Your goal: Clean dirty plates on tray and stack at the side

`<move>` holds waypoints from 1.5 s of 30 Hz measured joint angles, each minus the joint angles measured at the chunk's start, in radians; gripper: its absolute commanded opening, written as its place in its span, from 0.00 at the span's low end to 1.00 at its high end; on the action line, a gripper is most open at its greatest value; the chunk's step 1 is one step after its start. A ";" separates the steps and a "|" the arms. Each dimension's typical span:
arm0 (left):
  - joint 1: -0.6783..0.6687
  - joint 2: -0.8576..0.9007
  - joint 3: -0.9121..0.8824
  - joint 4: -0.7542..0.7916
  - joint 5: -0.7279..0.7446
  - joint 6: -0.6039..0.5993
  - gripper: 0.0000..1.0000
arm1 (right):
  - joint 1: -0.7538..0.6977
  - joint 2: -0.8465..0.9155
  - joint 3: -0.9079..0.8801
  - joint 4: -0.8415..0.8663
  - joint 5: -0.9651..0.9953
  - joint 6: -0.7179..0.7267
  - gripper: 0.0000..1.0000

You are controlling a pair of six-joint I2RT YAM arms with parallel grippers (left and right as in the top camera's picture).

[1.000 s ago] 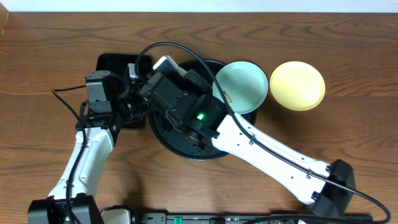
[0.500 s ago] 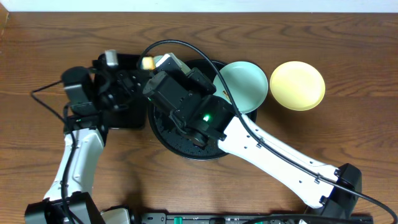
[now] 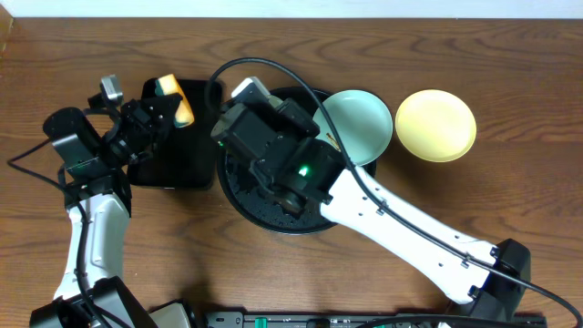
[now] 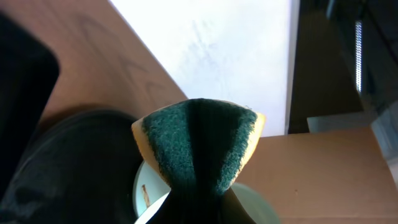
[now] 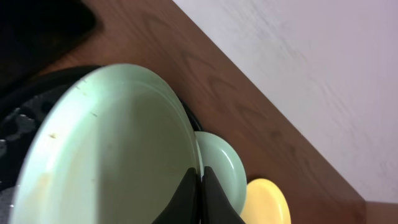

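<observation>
My right gripper (image 5: 200, 188) is shut on the rim of a pale mint-green plate (image 5: 106, 149), holding it tilted over the round black tray (image 3: 273, 226). The plate's face carries a few small brown specks. In the overhead view my right arm hides that plate. A second mint plate (image 3: 355, 126) rests against the tray's right rim, and a pale yellow plate (image 3: 435, 124) lies on the table beside it. My left gripper (image 3: 169, 107) is shut on a yellow sponge (image 4: 199, 143) with a green scrub face, above the rectangular tray.
A smaller rectangular black tray (image 3: 178, 159) sits just left of the round tray. The right arm's black cable (image 3: 273, 77) arcs over the round tray. The table's far edge (image 3: 291, 18) meets a white wall.
My left arm has swung left, away from the round tray, carrying the sponge out over the rectangular tray. My right arm has hardly moved and keeps its grip on the plate.
</observation>
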 measured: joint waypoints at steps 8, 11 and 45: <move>0.004 0.000 0.000 -0.165 0.006 0.087 0.07 | -0.059 0.000 0.000 -0.021 -0.031 0.025 0.01; 0.004 0.000 0.000 -0.193 0.006 0.133 0.07 | -0.061 0.000 0.000 -0.019 -0.035 0.030 0.01; -0.195 0.000 0.000 -0.404 0.003 0.321 0.08 | -0.184 0.000 0.000 -0.174 -0.258 0.281 0.18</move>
